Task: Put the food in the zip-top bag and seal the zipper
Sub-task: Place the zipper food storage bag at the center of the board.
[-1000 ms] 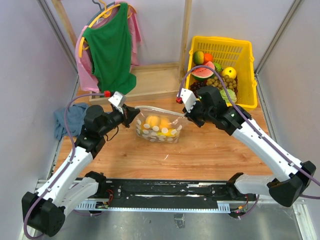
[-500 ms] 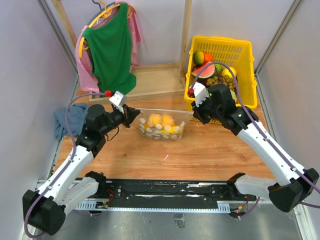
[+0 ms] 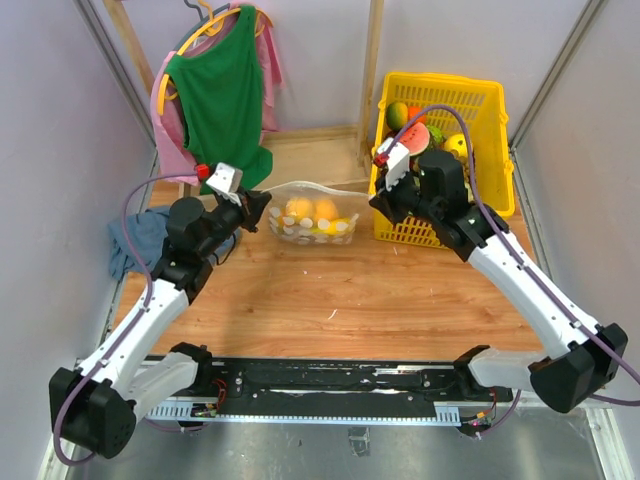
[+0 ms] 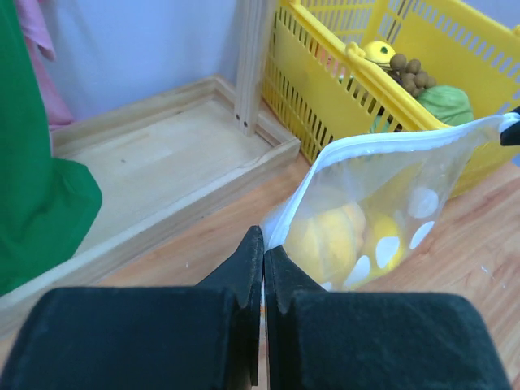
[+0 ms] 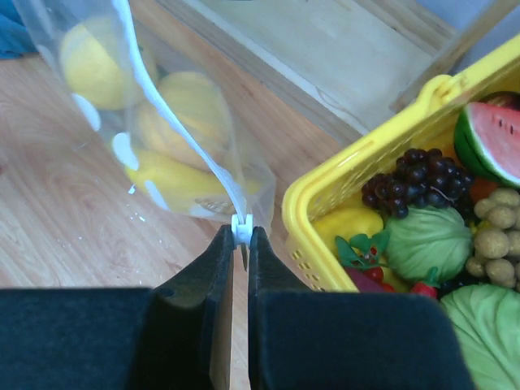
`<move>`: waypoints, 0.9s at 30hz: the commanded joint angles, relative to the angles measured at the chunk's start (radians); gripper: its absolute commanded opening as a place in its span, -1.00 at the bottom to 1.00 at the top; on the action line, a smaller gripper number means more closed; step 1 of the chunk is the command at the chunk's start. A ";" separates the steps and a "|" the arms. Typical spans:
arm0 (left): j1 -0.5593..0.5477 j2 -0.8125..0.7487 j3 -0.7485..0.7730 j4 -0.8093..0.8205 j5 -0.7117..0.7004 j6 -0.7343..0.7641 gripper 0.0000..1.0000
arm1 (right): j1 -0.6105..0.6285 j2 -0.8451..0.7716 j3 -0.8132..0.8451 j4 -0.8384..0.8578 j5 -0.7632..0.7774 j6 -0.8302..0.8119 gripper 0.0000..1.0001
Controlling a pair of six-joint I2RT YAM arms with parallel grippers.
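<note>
The zip-top bag (image 3: pixel 306 216) is stretched between both grippers over the far part of the table (image 3: pixel 380 300), just left of the yellow basket (image 3: pixel 495 100). The left gripper (image 4: pixel 262 244) has its fingers pressed together on the bag's left corner. The right gripper (image 5: pixel 241 237) has its fingers narrowed onto the white end piece of the zipper (image 4: pixel 422 132) at the opposite corner. The food (image 5: pixel 175 106), round yellow and orange fruits, lies inside the bag along its lower edge.
</note>
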 commanded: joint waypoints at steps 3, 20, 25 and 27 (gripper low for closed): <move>0.002 -0.070 -0.146 0.097 -0.006 -0.150 -0.99 | -0.010 -0.093 -0.214 0.132 -0.166 0.025 -0.99; -0.011 -0.494 -0.392 -0.147 -0.102 -0.465 -0.13 | -0.008 -0.379 -0.525 0.132 -0.220 0.205 -0.13; -0.012 -0.593 -0.284 -0.349 -0.193 -0.458 0.37 | -0.008 -0.449 -0.461 0.011 -0.040 0.209 0.36; -0.012 -0.648 -0.243 -0.416 -0.250 -0.468 0.50 | -0.008 -0.493 -0.440 -0.031 0.059 0.233 0.57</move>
